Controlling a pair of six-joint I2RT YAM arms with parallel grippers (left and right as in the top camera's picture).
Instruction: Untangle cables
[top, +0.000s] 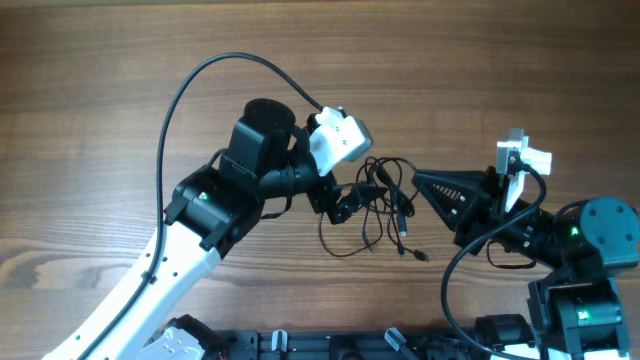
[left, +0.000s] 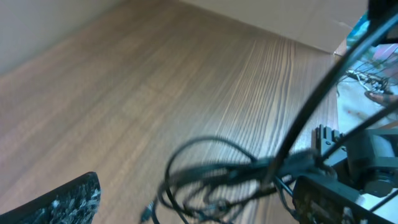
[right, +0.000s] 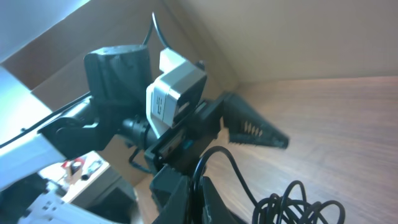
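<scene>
A tangle of thin black cords (top: 385, 205) with small metal plugs hangs in the air above the brown wood-grain desk (top: 120, 80), between the two arms. The left gripper (top: 348, 198) has its fingers spread wide at the tangle's left edge. The right gripper (top: 420, 180) has its fingers closed to a point at the right edge. A strand rises by its tips, and it is pinched. The black cords look light, limp and slick, so pulling one loop will likely drag its neighbours. The best hold is probably near the loose plug end (top: 412, 254), not the knotted middle.
</scene>
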